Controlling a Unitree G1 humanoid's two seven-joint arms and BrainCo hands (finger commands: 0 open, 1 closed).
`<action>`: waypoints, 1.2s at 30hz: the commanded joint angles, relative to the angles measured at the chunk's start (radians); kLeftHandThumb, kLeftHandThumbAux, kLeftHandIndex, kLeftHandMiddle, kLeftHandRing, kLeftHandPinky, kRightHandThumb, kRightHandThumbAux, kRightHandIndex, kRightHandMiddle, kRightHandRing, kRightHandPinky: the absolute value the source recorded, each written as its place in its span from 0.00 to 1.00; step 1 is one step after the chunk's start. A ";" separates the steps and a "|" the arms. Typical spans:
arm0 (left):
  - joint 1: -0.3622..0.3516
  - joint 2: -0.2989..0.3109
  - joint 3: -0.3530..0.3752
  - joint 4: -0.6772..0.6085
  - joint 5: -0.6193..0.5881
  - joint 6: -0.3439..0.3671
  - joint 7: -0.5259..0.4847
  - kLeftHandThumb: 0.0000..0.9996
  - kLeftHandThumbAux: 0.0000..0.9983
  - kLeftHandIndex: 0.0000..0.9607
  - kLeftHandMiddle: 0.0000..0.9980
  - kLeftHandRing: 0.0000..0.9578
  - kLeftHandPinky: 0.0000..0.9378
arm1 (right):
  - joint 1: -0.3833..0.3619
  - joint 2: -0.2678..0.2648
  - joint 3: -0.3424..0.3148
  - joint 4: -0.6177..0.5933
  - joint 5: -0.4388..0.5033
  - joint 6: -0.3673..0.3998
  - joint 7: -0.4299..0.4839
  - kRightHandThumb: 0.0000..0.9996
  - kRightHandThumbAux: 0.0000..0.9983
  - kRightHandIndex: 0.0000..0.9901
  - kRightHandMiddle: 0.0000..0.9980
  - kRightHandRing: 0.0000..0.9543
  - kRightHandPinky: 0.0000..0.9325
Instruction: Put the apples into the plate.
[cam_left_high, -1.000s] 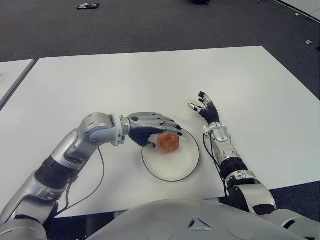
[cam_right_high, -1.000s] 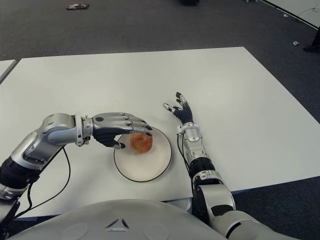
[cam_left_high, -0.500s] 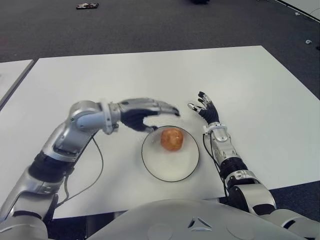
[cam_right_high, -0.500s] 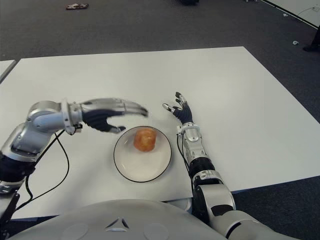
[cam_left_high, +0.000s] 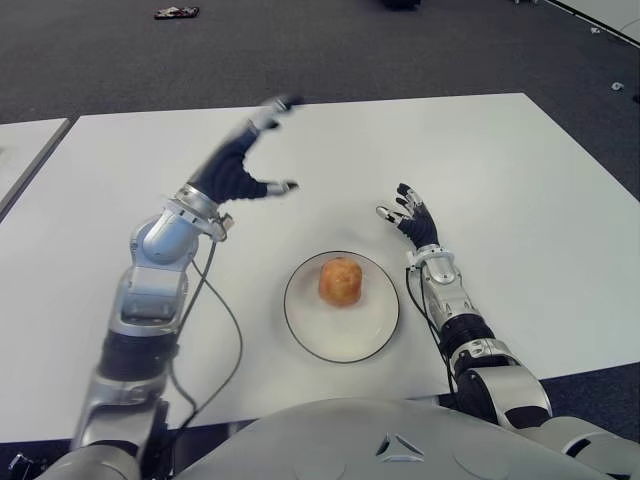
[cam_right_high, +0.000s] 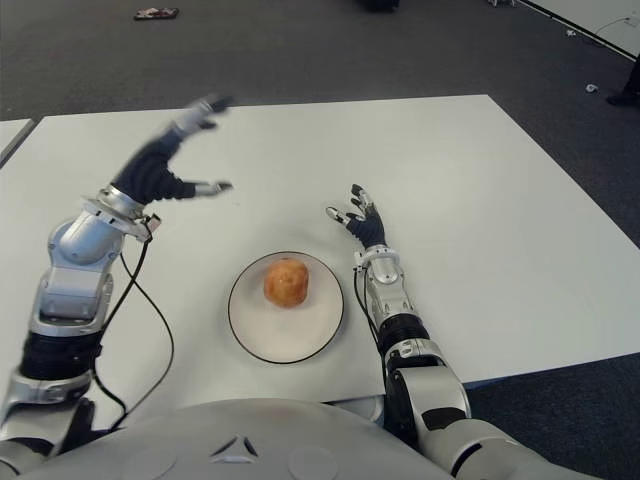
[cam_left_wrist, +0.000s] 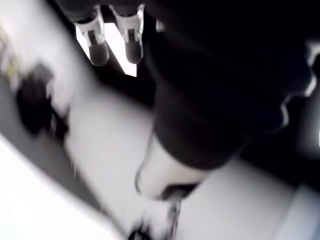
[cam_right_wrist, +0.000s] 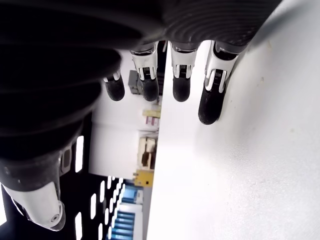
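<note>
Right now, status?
Left hand open, raised above table. Right hand open beside plate. Apple on plate. Nothing in the way.

Glossy plate (cam_left_high: 372, 330) on smooth matt table (cam_left_high: 520, 170).

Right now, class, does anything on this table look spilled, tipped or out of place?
Nothing stands out. The apple sits whole inside the plate, which lies flat on the table. The left hand is raised, open and empty; the right hand shows open beside the plate, on its right.

A white table (cam_left_high: 520, 170) fills the middle; dark carpet (cam_left_high: 300, 50) lies beyond, a small dark object (cam_left_high: 176, 12) at eleven o'clock.
</note>
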 joint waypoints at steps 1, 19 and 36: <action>-0.011 -0.150 0.071 0.090 0.037 -0.007 0.251 0.00 0.50 0.00 0.00 0.00 0.00 | 0.018 0.021 0.009 0.045 -0.005 0.035 0.011 0.15 0.68 0.02 0.08 0.09 0.12; -0.037 -0.286 0.163 0.515 0.048 -0.180 0.615 0.06 0.70 0.04 0.05 0.03 0.05 | 0.036 0.025 0.014 0.030 -0.011 0.035 0.005 0.13 0.67 0.02 0.07 0.08 0.12; 0.062 -0.330 0.124 0.745 0.053 -0.290 0.701 0.08 0.71 0.05 0.09 0.09 0.10 | 0.045 0.026 0.016 0.024 -0.010 0.039 0.010 0.12 0.67 0.02 0.09 0.10 0.13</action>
